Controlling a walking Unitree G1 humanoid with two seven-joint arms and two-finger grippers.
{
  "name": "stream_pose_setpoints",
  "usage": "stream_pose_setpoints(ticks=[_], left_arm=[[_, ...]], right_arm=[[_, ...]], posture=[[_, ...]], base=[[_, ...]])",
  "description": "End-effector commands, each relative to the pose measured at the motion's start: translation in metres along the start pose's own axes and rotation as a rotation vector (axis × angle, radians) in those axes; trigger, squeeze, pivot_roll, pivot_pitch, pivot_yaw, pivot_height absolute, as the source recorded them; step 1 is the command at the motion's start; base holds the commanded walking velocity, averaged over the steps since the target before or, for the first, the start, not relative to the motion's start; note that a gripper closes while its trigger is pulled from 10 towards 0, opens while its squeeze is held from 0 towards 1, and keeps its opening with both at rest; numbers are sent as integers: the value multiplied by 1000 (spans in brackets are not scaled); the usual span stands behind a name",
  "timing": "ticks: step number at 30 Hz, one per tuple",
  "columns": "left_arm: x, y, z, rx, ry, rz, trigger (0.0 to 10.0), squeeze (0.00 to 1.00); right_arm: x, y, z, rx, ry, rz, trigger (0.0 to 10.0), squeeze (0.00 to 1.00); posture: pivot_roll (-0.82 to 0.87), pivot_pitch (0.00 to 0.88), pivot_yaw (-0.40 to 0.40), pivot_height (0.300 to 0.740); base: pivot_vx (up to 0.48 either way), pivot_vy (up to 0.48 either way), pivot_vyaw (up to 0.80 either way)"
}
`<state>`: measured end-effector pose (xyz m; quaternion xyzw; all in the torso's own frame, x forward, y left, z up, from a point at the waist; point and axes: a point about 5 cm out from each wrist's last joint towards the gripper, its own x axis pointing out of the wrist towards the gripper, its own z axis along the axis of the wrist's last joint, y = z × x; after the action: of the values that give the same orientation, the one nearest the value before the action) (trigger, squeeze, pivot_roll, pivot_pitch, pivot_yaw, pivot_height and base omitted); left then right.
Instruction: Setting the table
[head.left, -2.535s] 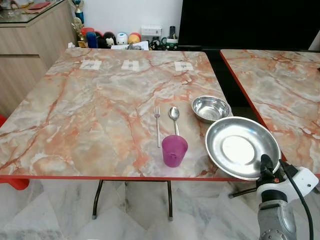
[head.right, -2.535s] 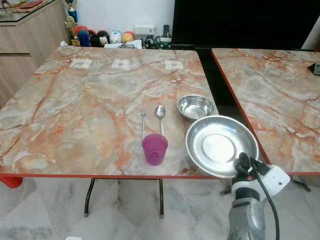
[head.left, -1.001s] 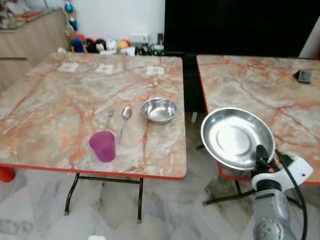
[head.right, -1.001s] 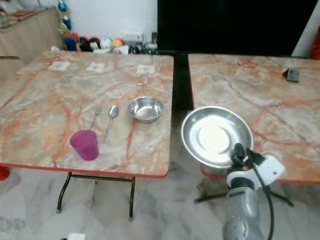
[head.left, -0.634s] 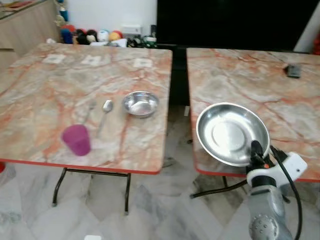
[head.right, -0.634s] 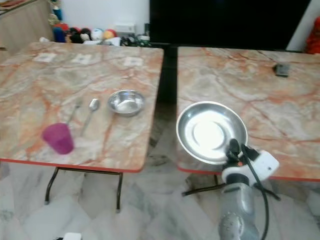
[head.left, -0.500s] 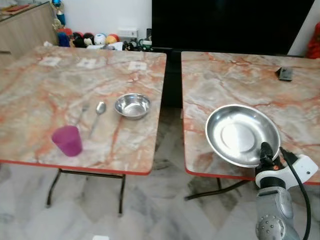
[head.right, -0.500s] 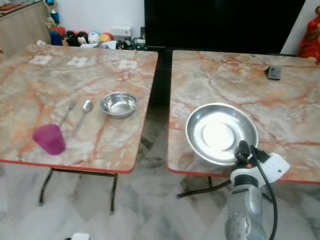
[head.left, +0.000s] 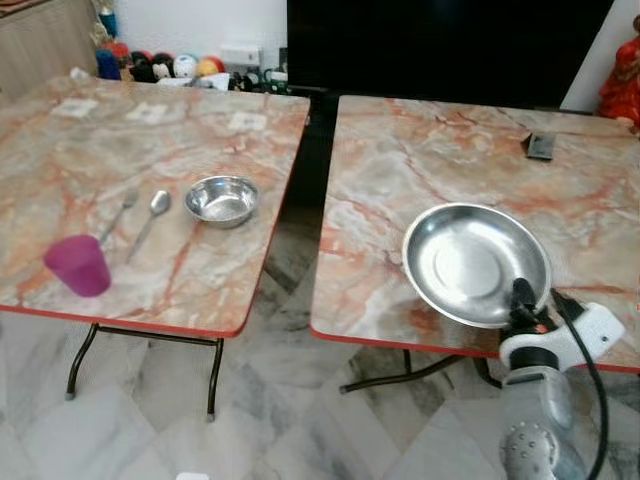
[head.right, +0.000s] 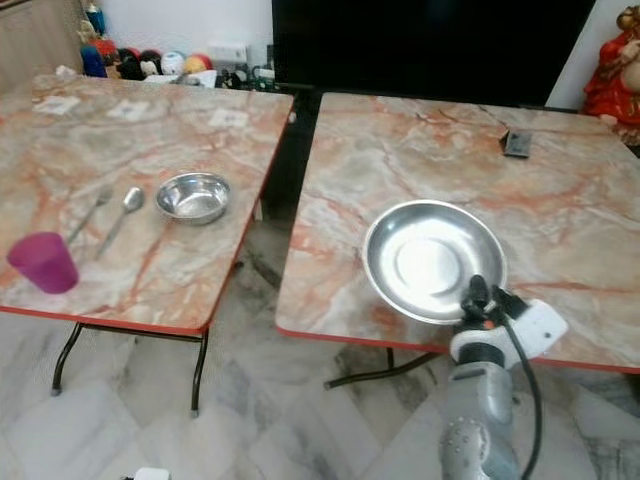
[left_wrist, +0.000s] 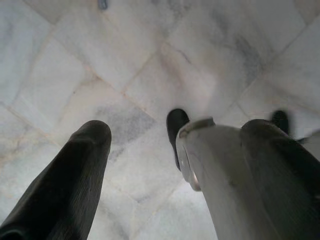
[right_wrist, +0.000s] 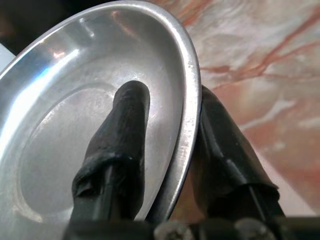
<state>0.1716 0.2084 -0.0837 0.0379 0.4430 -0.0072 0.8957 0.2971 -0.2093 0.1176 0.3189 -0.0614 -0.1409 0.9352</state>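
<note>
Steel plate (head.left: 476, 262), still pinched by the right hand (head.left: 520, 300), now hangs over the right-hand table (head.left: 420, 170).

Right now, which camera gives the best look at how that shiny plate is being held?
The right wrist view: the steel plate sits close up, its rim pinched between the right gripper's two black fingers. Both eye views show the whole plate from above, over the right-hand table, but the grip is small there. The left wrist view looks at the floor.

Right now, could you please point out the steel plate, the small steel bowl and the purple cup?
steel plate (head.left: 478, 262): left eye view, its flat centre.
small steel bowl (head.left: 221, 199): left eye view, its inside.
purple cup (head.left: 78, 267): left eye view, its side wall.
</note>
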Motion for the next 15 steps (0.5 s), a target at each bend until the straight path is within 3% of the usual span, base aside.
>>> stream_pose_setpoints(ticks=[1, 13, 15], left_arm=[[-1, -5, -8, -2, 29, -14, 10000, 0], [-2, -5, -10, -2, 31, -12, 10000, 0], [-2, -5, -10, -4, 32, -10, 10000, 0]], right_arm=[[1, -8, 5, -9, -21, -31, 10000, 0], [4, -13, 9, -19, -42, -63, 10000, 0], [7, -14, 12, -26, -55, -73, 10000, 0]], posture=[[-23, 94, -41, 740], [-23, 95, -40, 740], [-23, 94, -39, 740]], base=[[0, -300, 0], [0, -291, 0], [0, 0, 0]])
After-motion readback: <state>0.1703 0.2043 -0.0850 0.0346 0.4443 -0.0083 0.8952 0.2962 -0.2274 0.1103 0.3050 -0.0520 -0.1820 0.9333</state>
